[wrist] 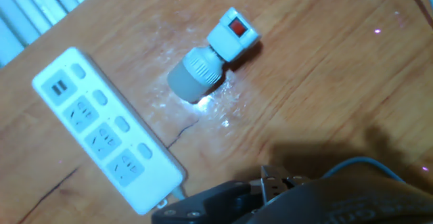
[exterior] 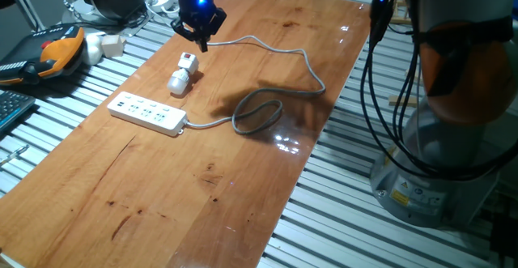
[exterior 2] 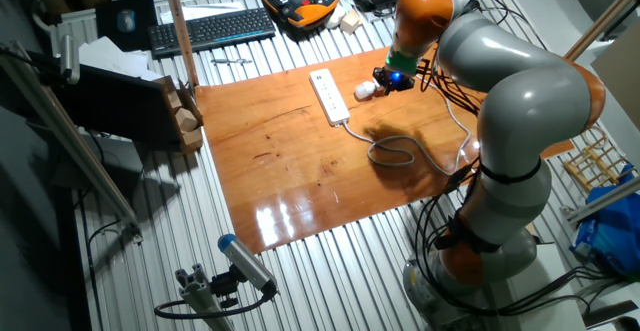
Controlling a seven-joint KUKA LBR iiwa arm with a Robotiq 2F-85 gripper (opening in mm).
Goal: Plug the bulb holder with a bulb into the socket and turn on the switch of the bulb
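1. Lying at the left of the wooden counter (exterior: 243, 179) in one fixed view was the socket (exterior: 148, 112), a long white strip with its row of outlets facing up and a grey cable (exterior: 267, 98) running off its right end into a loop.
2. Just beside the strip's far side, apart from it, lay the bulb holder (exterior: 183, 73); it rested on its side, the round bulb end nearer the strip and the boxy plug end with its red mark pointing away.
3. Above and just right of the bulb holder hung the tool (exterior: 200, 27), lit blue, clear of everything; its fingers were shut and held nothing, though the hand view showed only a dark edge of it.
4. The step in hand seemed to be the approach for the pick: nothing was plugged in, and the switch was untouched.
5. The next move probably called for lowering the tool over the boxy plug end, closing on its flat sides, then turning the piece so its prongs faced down over an outlet.
6. The risk, as I judged it, was the round bulb rolling away under a poorly centred grip.
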